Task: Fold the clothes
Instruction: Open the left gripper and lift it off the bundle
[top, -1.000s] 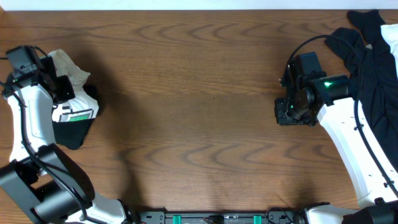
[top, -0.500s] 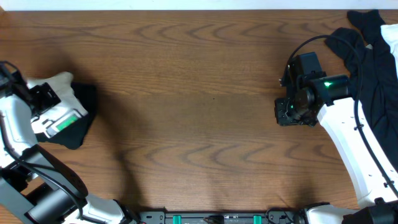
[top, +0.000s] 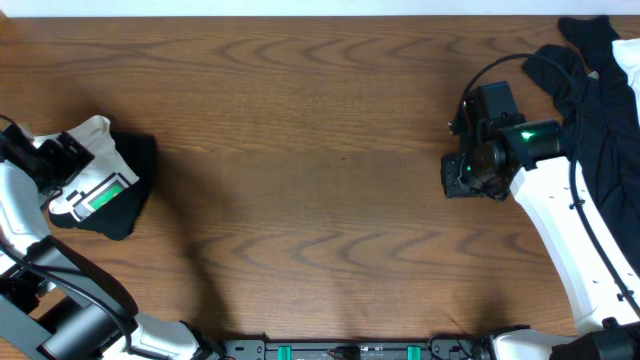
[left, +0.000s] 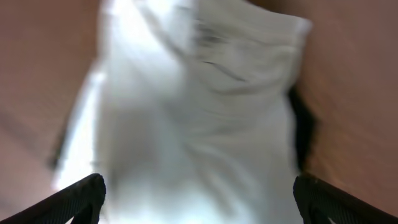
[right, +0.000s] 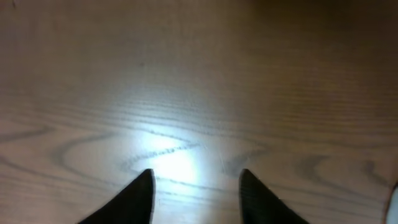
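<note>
A folded stack lies at the table's left edge: a white garment (top: 100, 135) on top of a black garment (top: 135, 190). In the left wrist view the white garment (left: 199, 106) fills most of the frame, blurred, with the black garment (left: 305, 134) showing as a strip on its right. My left gripper (left: 199, 202) hangs open just above the white cloth, its fingers (left: 78, 198) set wide and holding nothing. An unfolded heap of dark clothes (top: 600, 110) sits at the right edge. My right gripper (top: 463, 182) hovers open over bare wood, left of that heap, with nothing between its fingertips (right: 140, 194).
The wooden table (top: 320, 150) stretches between the two arms. The right arm (top: 560, 240) runs from the near right corner across the front of the dark heap. A white piece (top: 625, 70) shows within that heap.
My left gripper opened, let go of the white garment and drew back to the left. The right gripper's jaws widened while that arm stayed put.
</note>
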